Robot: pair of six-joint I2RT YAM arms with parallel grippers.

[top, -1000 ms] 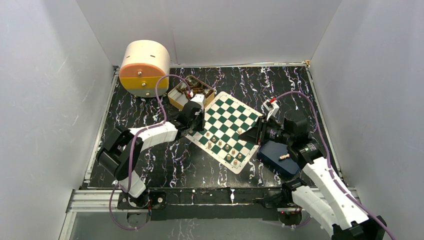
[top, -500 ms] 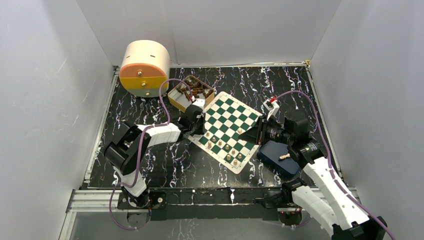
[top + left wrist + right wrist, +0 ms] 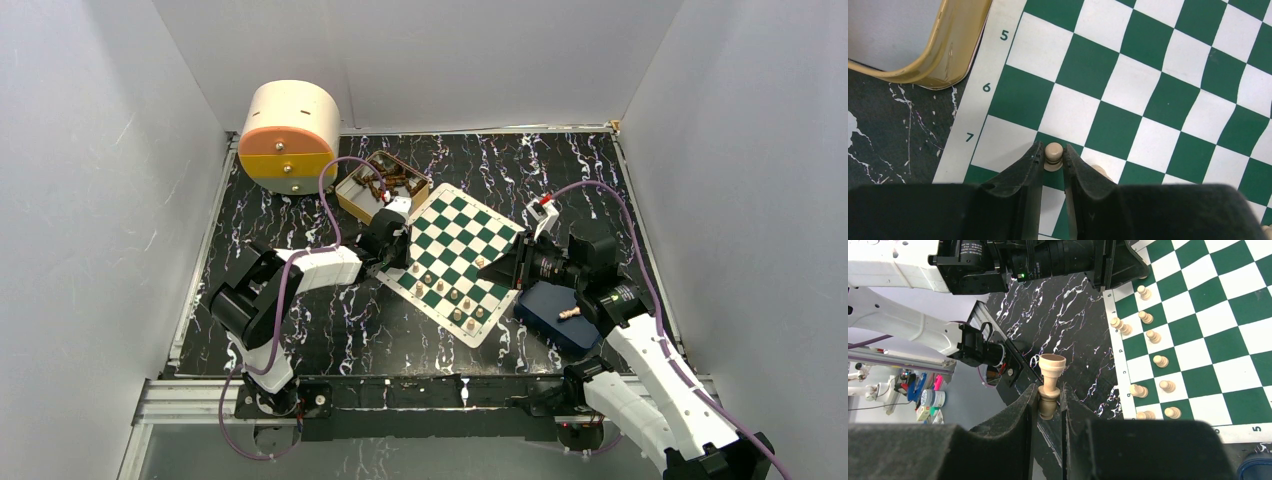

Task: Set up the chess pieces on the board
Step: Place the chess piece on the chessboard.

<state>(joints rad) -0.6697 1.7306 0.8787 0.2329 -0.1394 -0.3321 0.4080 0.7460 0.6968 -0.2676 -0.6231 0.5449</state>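
left wrist view: digits 5, 6, 7 in dark green, one below the other, on the white border of the board (image 3: 979, 107) | right wrist view: digit 5 on that border, lower right | top view: nothing legible

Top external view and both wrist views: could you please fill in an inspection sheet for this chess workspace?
Surface: black marbled table, with the board lying angled on it.
Job's things: tan pieces stand in two rows along one board edge; lone piece lies in the blue tray.
Clutter: gold tin of dark pieces beside the board; round cream and orange container at the far left.
Claws: left claw sits close around a standing pawn, grip unclear; right claw is shut on a flared-top piece.
Cables: purple cables loop from both arms.
Surroundings: white walls.
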